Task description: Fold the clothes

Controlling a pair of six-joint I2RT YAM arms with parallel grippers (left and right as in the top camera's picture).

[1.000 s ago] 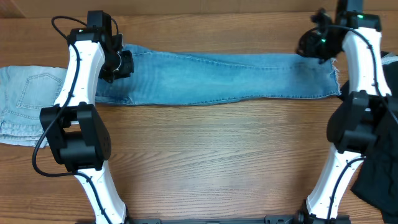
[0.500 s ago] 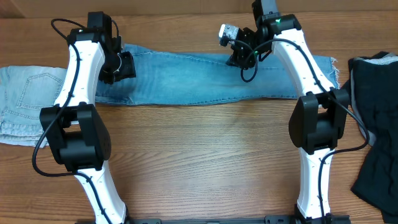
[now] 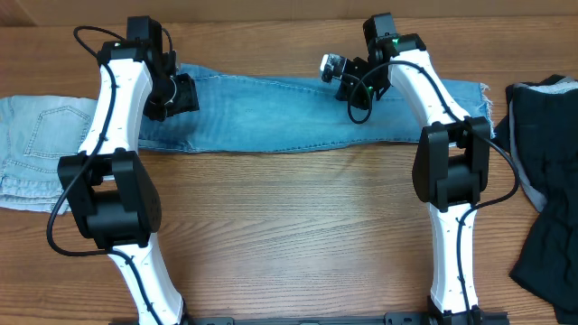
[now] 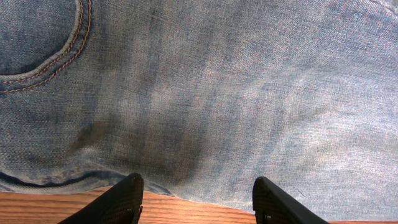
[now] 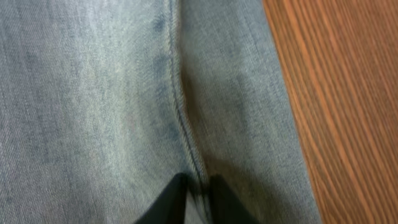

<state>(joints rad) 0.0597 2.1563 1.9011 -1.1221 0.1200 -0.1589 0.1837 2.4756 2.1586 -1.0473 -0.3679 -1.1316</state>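
The medium-blue jeans (image 3: 271,113) lie stretched flat across the far side of the table, legs pointing right. My left gripper (image 3: 181,95) hovers at their waist end. In the left wrist view it (image 4: 198,190) stands open over the denim's near edge, with nothing between the fingers and curved pocket stitching (image 4: 56,50) ahead. My right gripper (image 3: 348,86) is down on the middle of the leg. In the right wrist view it (image 5: 199,183) is shut, pinching the leg seam (image 5: 180,106) between its tips.
Paler light-blue jeans (image 3: 36,153) lie at the far left, partly under the waist end. A black garment with a grey edge (image 3: 551,181) lies at the right table edge. Bare wooden tabletop (image 3: 298,226) fills the front between the two arm bases.
My right arm swung from the hem at the far right to the middle of the leg and shut on the seam. The left gripper stayed in place and opened.
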